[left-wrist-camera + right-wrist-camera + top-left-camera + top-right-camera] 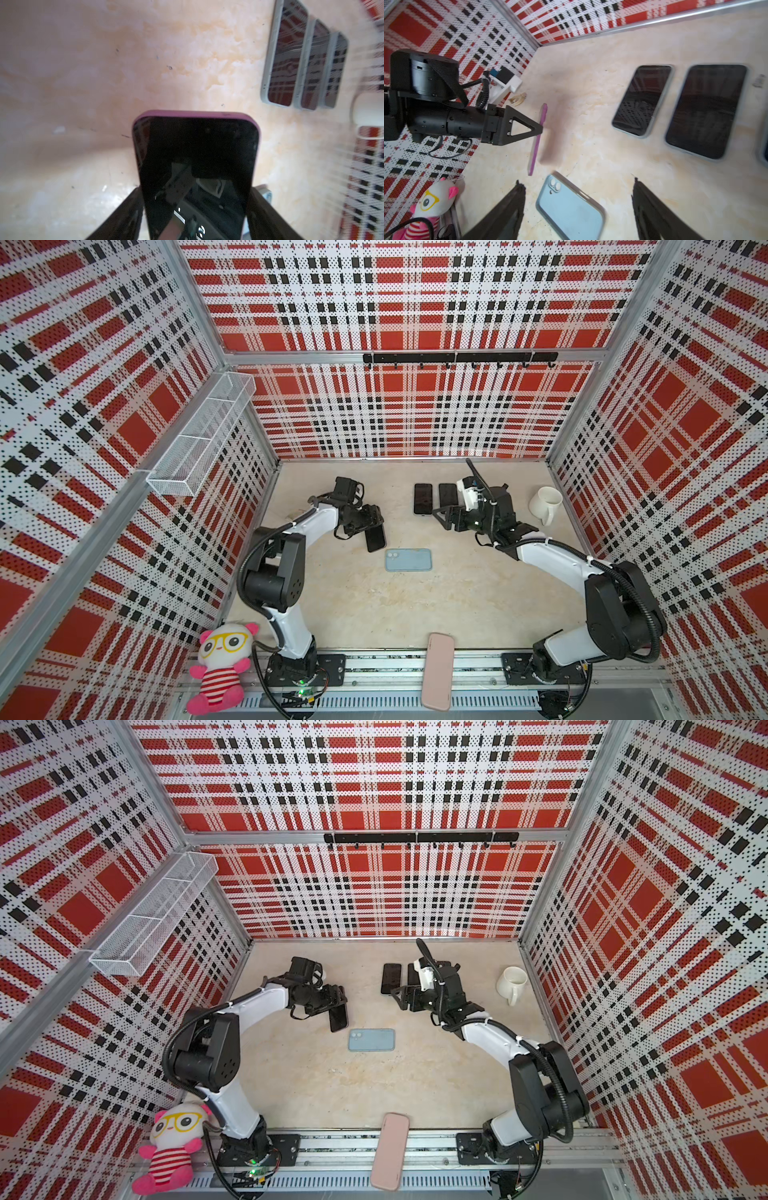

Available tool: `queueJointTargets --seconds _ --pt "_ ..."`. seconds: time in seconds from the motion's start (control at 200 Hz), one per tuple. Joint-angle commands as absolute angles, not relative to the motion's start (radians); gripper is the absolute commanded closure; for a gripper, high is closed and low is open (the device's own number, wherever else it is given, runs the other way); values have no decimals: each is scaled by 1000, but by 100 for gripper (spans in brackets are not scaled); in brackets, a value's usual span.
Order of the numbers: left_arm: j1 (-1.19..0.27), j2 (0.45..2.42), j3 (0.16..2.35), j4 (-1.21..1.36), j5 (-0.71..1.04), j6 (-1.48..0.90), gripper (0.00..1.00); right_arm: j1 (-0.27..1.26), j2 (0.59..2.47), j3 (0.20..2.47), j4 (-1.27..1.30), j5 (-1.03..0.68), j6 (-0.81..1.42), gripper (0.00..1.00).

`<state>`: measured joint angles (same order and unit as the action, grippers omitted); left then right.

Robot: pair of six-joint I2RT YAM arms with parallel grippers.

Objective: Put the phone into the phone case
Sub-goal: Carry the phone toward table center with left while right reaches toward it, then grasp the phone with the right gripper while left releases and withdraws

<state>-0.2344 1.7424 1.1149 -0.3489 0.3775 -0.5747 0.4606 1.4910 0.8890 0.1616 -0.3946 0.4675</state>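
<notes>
Phone [195,145], dark-screened with a purple rim, sits clamped by its long edges between the jaws of the left claw [195,195], held tilted over the table [415,605]. Whether that rim is the handset's own or a cover already on it cannot be told. The right claw [577,182] stands open and empty. What looks like a light-blue case [571,209] lies flat, camera side up, just ahead of it and near the left claw's load. A pink case [437,672] lies well behind both claws on the front rail [386,668]. The step in hand looks like carrying the phone to a case. Next, the phone would need squaring over the case's open side, which seems to face down, so the case likely needs turning first.
</notes>
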Motion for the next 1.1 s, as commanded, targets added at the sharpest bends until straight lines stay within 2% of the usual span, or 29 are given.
queueJointTargets --seconds 0.0,0.15,0.366,0.681,0.802,0.862,1.092 --pt "-239 1615 1013 -9 457 -850 53 532 1507 854 308 -333 514 21" --pt "-284 1535 887 194 441 -1060 57 612 1587 807 548 -293 627 31" --pt "-297 1491 787 336 416 -1262 58 712 1727 836 708 -246 664 34" --pt "-314 1479 737 396 382 -1381 58 735 1810 816 829 -221 692 38" --pt "-330 1490 729 410 373 -1416 54 741 1840 818 863 -213 712 43" --pt "-334 1491 723 419 370 -1431 54 741 1852 817 887 -222 729 48" --pt "-351 1488 696 461 347 -1479 54 751 1873 824 902 -222 730 56"
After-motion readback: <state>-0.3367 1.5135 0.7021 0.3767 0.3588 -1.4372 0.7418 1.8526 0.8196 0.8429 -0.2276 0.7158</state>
